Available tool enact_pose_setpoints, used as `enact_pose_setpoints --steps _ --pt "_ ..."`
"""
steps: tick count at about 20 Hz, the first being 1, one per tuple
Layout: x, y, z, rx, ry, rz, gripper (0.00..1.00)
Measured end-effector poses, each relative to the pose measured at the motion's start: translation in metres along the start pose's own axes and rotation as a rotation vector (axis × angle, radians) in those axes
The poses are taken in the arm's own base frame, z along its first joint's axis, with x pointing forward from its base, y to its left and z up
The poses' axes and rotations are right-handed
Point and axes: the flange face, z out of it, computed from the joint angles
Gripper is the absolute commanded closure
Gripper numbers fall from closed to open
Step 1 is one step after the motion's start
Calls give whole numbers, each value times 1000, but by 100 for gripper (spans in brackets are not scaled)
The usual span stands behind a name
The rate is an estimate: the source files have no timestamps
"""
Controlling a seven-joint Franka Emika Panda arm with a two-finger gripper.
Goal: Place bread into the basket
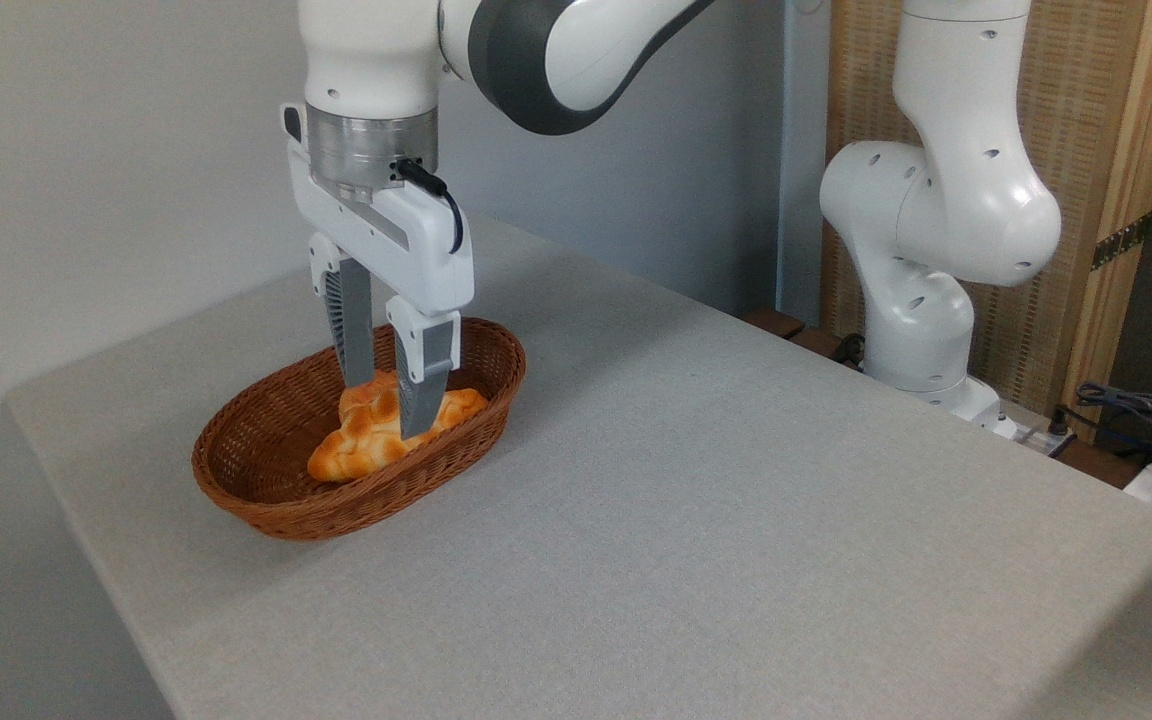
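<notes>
Big grey cloth-covered table point(696, 520) fills most of frame, running lower left to right edge. White Franka arm w/ grey joint bands point(936, 220) has its base at upper right; its upper links are cut off by top edge and reappear at upper centre-left. Shallow oval basket of reddish-brown woven wicker w/ thick braided rim point(266, 500) sits left of centre on table, long axis running lower left to upper right. White two-finger gripper w/ grey ribbed fingers point(386, 405) hangs straight down into basket. Elongated plaited golden-orange loaf of bread w/ paler creases point(356, 450) lies inside basket, toward its near-right side, long axis roughly along the basket's, lower-left end rounded and visible.

Fingers straddle loaf at about mid-length, one on far side, one on near side; gap btwn them about loaf's width. Near finger covers part of loaf. Can't tell if pads press loaf or sit just clear of it. Loaf underside hidden by bread and basket rim.
</notes>
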Motion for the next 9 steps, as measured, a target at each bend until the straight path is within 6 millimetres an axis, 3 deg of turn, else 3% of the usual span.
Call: enact_pose_setpoints --steps 9 --pt "-16 -17 -6 -17 -47 -32 0"
